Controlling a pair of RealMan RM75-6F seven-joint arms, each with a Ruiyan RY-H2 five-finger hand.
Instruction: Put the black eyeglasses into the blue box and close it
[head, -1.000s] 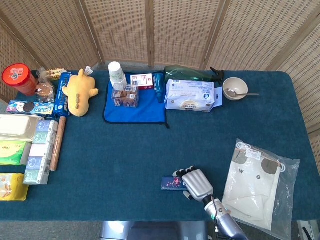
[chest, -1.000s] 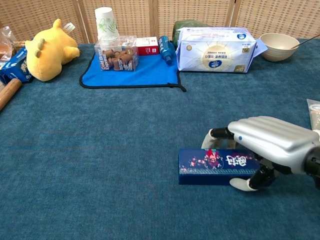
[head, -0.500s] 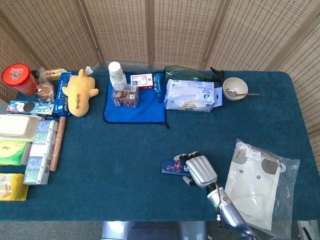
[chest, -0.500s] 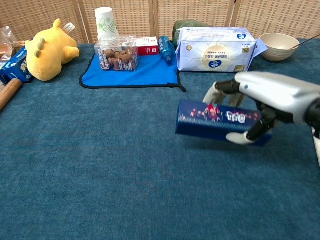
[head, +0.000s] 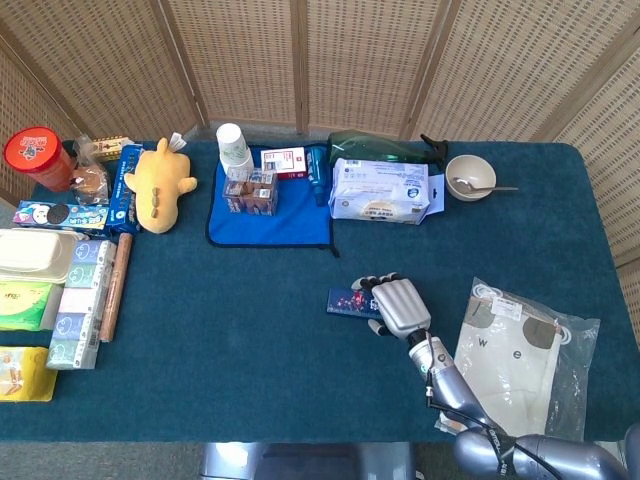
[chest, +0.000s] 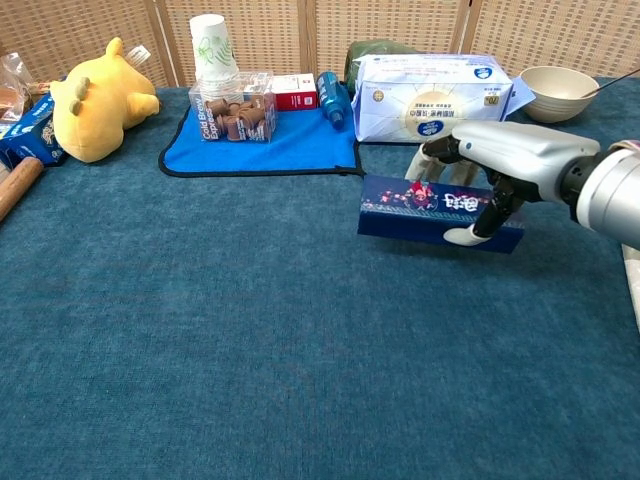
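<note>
My right hand (head: 398, 307) grips the blue box (head: 349, 300), a long dark-blue case with a printed lid, near the middle of the table. In the chest view the right hand (chest: 505, 160) lies over the right end of the blue box (chest: 420, 208), fingers on the far side and thumb on the near side. The box is closed and nearly level. Whether it touches the cloth I cannot tell. No black eyeglasses show in either view. My left hand is out of sight.
Just behind the box lie a tissue pack (chest: 432, 98) and a blue mat (chest: 270, 150) with a cup and small boxes. A bowl (head: 470, 177) is at the back right, a plastic bag (head: 520, 365) at the right, and a yellow plush (head: 160, 180) with snack packs at the left.
My right hand has lifted the blue box from near the table's front edge and carried it away from me, towards the tissue pack.
</note>
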